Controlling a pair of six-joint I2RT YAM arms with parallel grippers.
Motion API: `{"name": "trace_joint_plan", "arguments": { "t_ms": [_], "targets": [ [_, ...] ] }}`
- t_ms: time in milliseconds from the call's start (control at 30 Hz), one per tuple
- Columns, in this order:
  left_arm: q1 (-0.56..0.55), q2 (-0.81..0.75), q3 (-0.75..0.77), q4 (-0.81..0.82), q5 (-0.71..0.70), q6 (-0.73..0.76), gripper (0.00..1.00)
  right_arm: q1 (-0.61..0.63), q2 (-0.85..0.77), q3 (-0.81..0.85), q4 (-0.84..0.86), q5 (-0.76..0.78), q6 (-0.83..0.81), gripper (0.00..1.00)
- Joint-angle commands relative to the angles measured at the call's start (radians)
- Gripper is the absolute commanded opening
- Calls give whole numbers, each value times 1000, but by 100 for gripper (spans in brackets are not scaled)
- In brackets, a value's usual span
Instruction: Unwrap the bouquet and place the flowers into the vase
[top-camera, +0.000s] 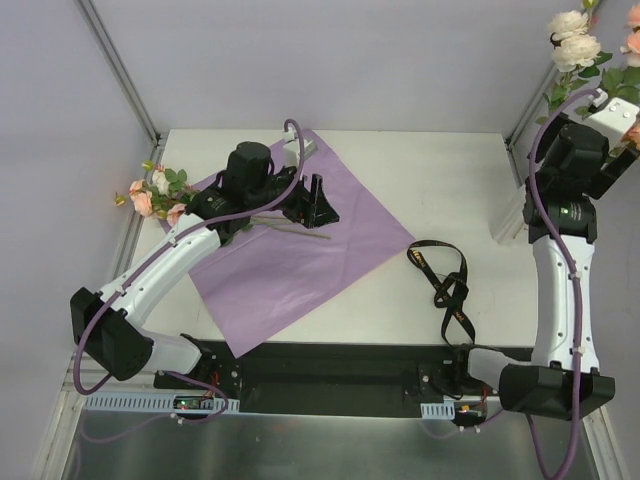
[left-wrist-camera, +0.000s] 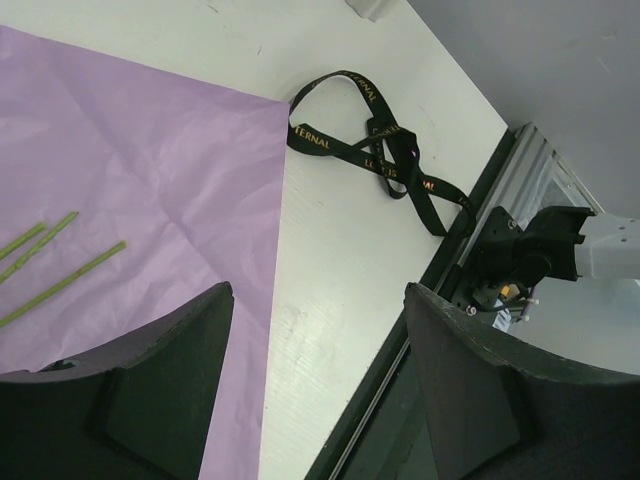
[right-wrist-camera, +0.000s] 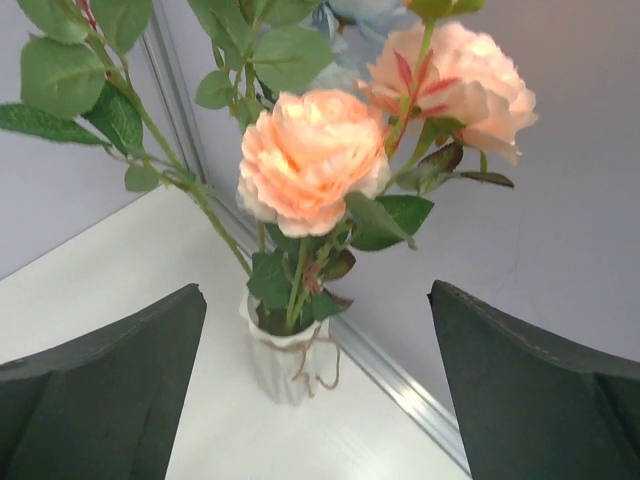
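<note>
The next move turns on the loose flowers (top-camera: 155, 192) lying flat across the sheet (top-camera: 290, 270). Their blooms hang over the sheet's far-left edge, and their thin stems (top-camera: 290, 230) run rightward across its upper half, so the long axis is roughly left to right. The left hand (top-camera: 312, 208) hovers over the sheet's upper middle, high above the cut ends of those stems, released and grasping nothing. In its wrist view the stem tips show off to the left of the fingers rather than between them. So the bunch lies to the left of that hand, and the blooms are further out in the same direction, past the sheet's edge. The left arm is plainly the nearer one. To my eye it needs to shift along the stems and turn so its jaws cross the stems rather than line up with them. The right hand (right-wrist-camera: 315, 292) is well apart from the sheet, off beyond its right corner, with fingers spread wide and empty. The vase (right-wrist-camera: 285, 365) stands upright ahead of it on the counter (top-camera: 400, 160), clear of both fingers, and already holds several peach and cream blooms (right-wrist-camera: 310, 160). The ribbon (top-camera: 445, 280) lies loose just off the sheet's right corner, out of the way of either reach.
</note>
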Motion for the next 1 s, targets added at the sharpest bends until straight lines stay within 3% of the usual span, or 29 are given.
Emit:
{"name": "trace_joint_plan", "arguments": {
  "t_ms": [0, 300, 667, 833, 967],
  "targets": [
    [13, 10, 11, 10, 15, -12, 68, -3, -80, 3, -152, -25, 178, 96],
    [36, 19, -3, 10, -54, -23, 69, 39, -328, -132, -354, -54, 281, 97],
    [107, 67, -29, 11, -214, -61, 68, 121, -497, -278, -494, -353, 373, 97],
    [125, 68, -64, 10, -412, -190, 68, 262, -545, -379, -485, -447, 387, 97],
    [228, 62, -130, 11, -391, -391, 67, 364, -575, -468, -465, -453, 363, 97]
  ]
}}
